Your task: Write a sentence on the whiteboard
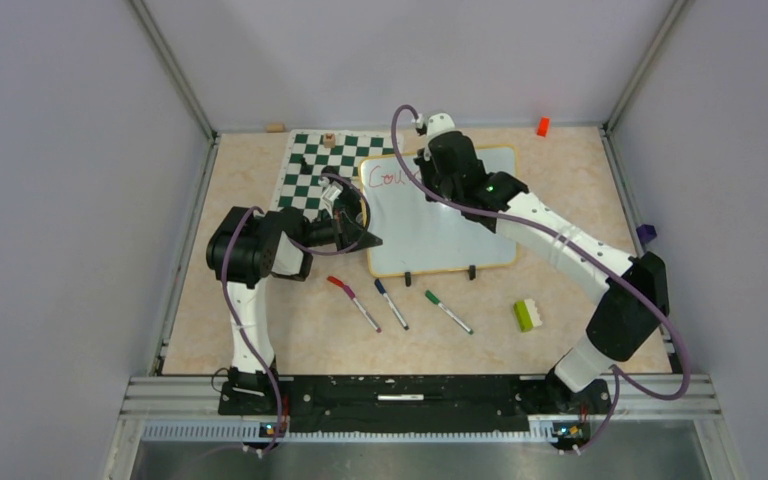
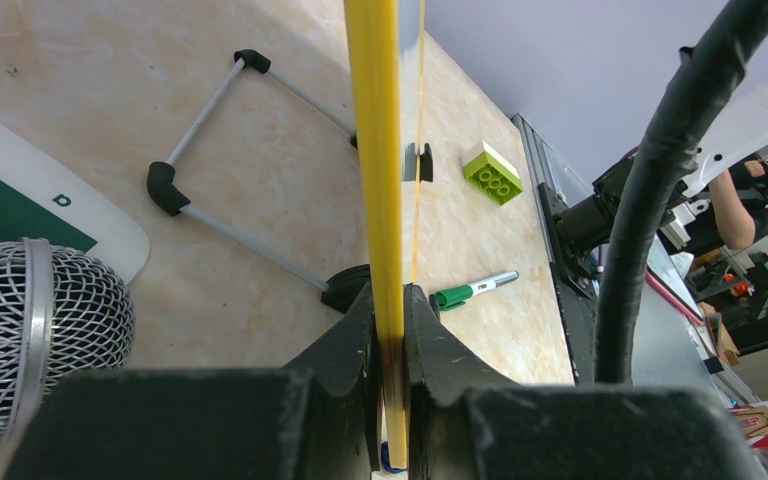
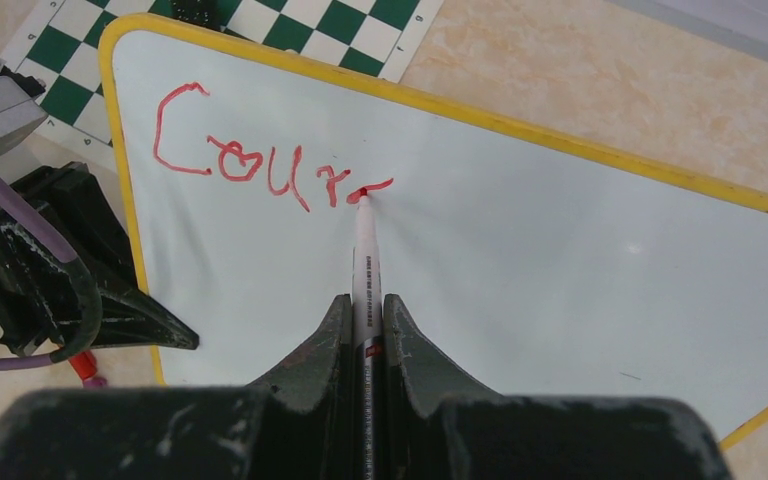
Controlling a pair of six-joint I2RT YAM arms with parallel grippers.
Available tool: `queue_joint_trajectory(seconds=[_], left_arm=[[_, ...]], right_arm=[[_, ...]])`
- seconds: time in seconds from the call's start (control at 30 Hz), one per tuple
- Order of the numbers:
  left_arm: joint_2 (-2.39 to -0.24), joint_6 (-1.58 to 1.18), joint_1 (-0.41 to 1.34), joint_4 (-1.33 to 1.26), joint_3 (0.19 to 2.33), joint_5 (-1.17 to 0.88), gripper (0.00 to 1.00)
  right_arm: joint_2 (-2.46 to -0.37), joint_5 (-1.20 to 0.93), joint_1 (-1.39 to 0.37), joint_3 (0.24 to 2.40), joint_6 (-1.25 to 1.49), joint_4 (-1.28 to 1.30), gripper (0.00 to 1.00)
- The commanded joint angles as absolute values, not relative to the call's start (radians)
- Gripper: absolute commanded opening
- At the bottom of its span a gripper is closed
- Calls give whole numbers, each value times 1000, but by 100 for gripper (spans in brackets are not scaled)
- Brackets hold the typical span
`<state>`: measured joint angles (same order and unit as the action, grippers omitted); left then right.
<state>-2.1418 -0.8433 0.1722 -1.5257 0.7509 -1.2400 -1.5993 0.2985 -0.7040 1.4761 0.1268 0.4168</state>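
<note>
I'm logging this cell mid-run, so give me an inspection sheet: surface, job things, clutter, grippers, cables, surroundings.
Surface: beige marbled tabletop; chessboard mat at far left.
Job's things: whiteboard, yellow-rimmed; sentence reads "Cour" in red.
Clutter: red-capped marker, blue-capped marker, green-capped marker and green-white brick nearside; orange block at far edge.
Grippers: left gripper shut on the whiteboard's rim; right gripper shut on red marker, tip on board.
Cables: left purple cable, right purple cable, both in loose loops.
Surroundings: grey walls, aluminium posts.

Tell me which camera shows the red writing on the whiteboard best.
The right wrist view: the red writing, "Cour" plus a partial stroke, is clear at the marker tip. Top external shows it tiny, partly behind the right arm. Left wrist shows only the whiteboard edge-on, its yellow rim, no writing.
</note>
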Motion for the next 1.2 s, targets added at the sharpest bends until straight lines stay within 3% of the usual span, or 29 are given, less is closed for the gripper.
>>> queue_joint_trajectory(seconds=[0.0, 0.77, 1.17], left_arm=[[-2118, -763, 178, -1619, 739, -1266, 4], [-2114, -763, 178, -1618, 738, -1266, 4], [-2114, -761, 178, -1618, 738, -1267, 4]], right_arm=[[-1626, 357, -681, 1529, 119, 414, 0], [-1591, 264, -681, 1472, 123, 459, 0], [-1587, 395, -681, 1488, 120, 469, 0]])
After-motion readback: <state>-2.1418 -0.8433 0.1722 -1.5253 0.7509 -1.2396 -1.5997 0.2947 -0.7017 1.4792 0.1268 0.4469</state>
